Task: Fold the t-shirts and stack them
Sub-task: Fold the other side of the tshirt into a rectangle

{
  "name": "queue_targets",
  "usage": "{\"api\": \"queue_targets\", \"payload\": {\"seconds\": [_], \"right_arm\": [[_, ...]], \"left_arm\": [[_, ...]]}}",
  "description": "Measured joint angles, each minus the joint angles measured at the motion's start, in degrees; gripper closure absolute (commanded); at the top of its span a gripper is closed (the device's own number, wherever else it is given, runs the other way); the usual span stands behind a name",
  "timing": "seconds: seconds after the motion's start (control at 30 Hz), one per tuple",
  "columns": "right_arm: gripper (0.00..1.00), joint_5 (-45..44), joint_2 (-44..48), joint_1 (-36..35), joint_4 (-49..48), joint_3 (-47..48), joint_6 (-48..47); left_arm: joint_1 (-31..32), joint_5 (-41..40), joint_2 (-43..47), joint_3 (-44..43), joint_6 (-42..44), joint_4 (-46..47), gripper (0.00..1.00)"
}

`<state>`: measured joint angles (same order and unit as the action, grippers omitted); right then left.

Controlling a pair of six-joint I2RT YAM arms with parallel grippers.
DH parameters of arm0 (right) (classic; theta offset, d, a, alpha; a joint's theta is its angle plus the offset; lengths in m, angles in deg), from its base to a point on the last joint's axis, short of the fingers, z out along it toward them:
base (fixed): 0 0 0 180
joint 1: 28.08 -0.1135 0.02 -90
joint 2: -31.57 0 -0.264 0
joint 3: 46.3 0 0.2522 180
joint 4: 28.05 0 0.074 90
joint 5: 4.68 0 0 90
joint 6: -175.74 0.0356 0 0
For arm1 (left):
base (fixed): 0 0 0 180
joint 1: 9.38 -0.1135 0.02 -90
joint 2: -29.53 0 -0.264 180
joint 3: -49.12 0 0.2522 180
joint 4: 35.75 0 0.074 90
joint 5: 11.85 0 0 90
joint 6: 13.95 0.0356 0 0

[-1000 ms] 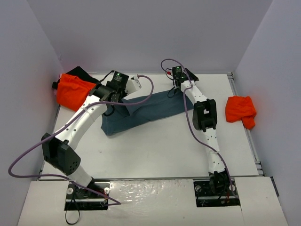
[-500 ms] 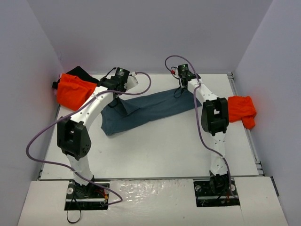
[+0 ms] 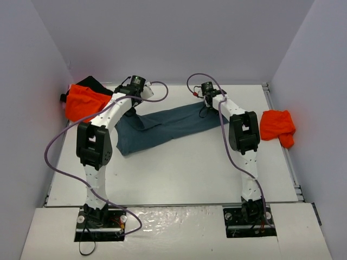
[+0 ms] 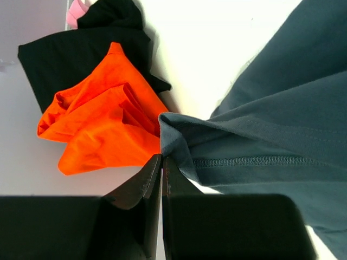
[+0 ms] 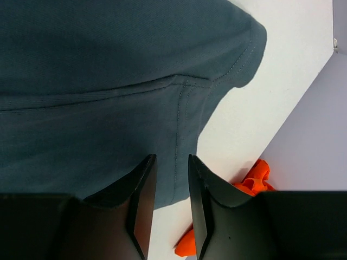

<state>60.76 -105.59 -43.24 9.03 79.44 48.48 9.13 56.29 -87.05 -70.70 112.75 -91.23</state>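
A blue-grey t-shirt point(image 3: 168, 124) lies stretched across the far half of the white table. My left gripper point(image 3: 132, 111) is at the shirt's left end. In the left wrist view its jaws point(image 4: 162, 158) are shut on a hemmed corner of the blue-grey t-shirt point(image 4: 271, 135). My right gripper point(image 3: 203, 110) is at the shirt's right end. In the right wrist view it point(image 5: 171, 160) is partly shut, just above the shirt's hem point(image 5: 108, 81). A crumpled orange t-shirt point(image 3: 276, 127) lies at the right edge. Another orange t-shirt point(image 3: 84, 105) lies far left, also seen in the left wrist view point(image 4: 103, 130).
A black garment point(image 3: 95, 84) lies behind the left orange shirt in the far left corner, also in the left wrist view point(image 4: 81, 54), with something pink point(image 4: 76, 11) past it. Grey walls close in on three sides. The right orange shirt shows past my right fingers point(image 5: 252, 181).
The left gripper has come down lower and the right gripper has partly closed. The left arm's elbow has swung in to the right. The orange shirts have not moved.
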Motion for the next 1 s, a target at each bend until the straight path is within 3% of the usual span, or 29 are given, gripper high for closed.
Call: {"api": "queue_targets", "payload": {"seconds": [0.37, 0.47, 0.6, 0.63, 0.77, 0.87, 0.93, 1.0], "right_arm": [[0.62, 0.43, -0.12, 0.0, 0.15, -0.04, 0.4], [0.6, 0.43, -0.12, 0.0, 0.15, -0.04, 0.74], [0.47, 0.42, -0.12, 0.01, 0.17, -0.04, 1.25], [0.47, 0.4, -0.12, 0.02, 0.17, -0.04, 1.34], [0.5, 0.13, -0.12, 0.02, 0.21, -0.02, 1.88], [0.72, 0.05, -0.12, 0.02, 0.34, 0.35, 2.52], [0.74, 0.04, -0.12, 0.1, 0.3, 0.7, 2.89], [0.79, -0.03, -0.1, 0.13, 0.29, 0.94, 3.15]], "left_arm": [[-3.18, 1.87, -10.18, -4.45, -1.85, -2.23, 0.98], [-3.45, 2.11, -10.31, -3.8, -2.47, -2.53, 0.77], [-3.64, 2.29, -10.12, -1.51, -3.29, -2.14, 0.3], [-3.64, 2.43, -10.04, -0.53, -3.56, -1.81, 0.27], [-4.05, 3.06, -9.92, 1.81, -4.29, -2.07, 0.27], [-4.51, 3.23, -8.99, 1.81, -4.55, -1.72, 0.48], [-4.71, 3.7, -7.37, 1.86, -4.78, -1.45, 0.54], [-4.71, 4.25, -4.64, 1.86, -5.26, -1.31, 0.65]]}}
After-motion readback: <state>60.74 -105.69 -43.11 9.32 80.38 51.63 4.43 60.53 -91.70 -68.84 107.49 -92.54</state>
